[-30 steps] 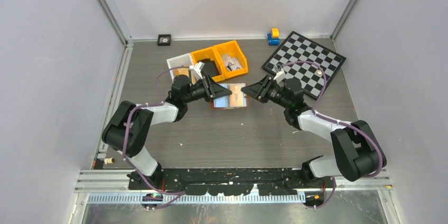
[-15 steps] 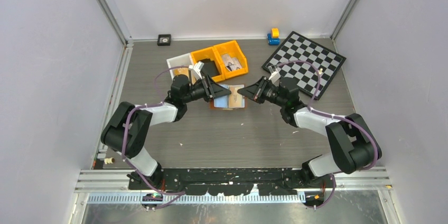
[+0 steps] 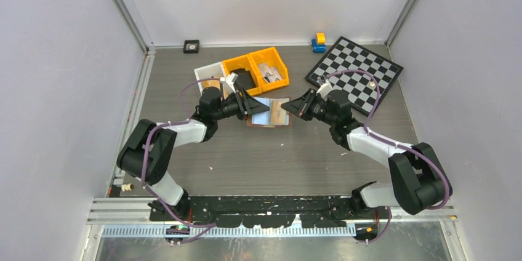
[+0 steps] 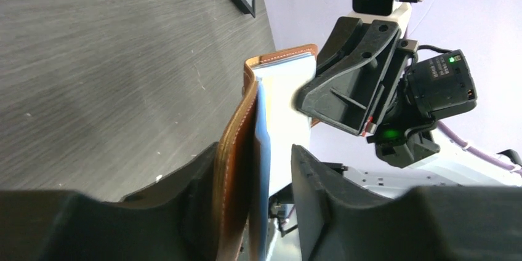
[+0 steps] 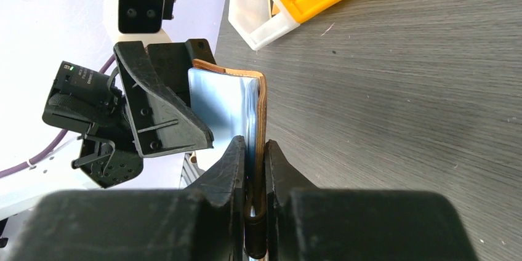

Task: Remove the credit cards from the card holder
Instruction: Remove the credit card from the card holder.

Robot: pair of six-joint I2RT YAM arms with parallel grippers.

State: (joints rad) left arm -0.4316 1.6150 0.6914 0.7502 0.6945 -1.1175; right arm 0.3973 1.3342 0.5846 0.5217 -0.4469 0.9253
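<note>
Over the middle of the table (image 3: 258, 162), the card holder (image 3: 269, 113) is sitting between both grippers. Only the wrist views are showing the grips. The right gripper (image 5: 252, 147) is pinching its leather edge, and the left gripper (image 4: 253, 150) is standing slack around it, with the credit cards (image 4: 284, 88) sitting inside.

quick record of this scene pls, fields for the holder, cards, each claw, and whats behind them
card holder: open, between the two claws
credit cards: tucked inside the holder
right claw: shut on one edge of the holder
left claw: astride the opposite edge; grip unclear
behind: yellow bins, chessboard
</note>
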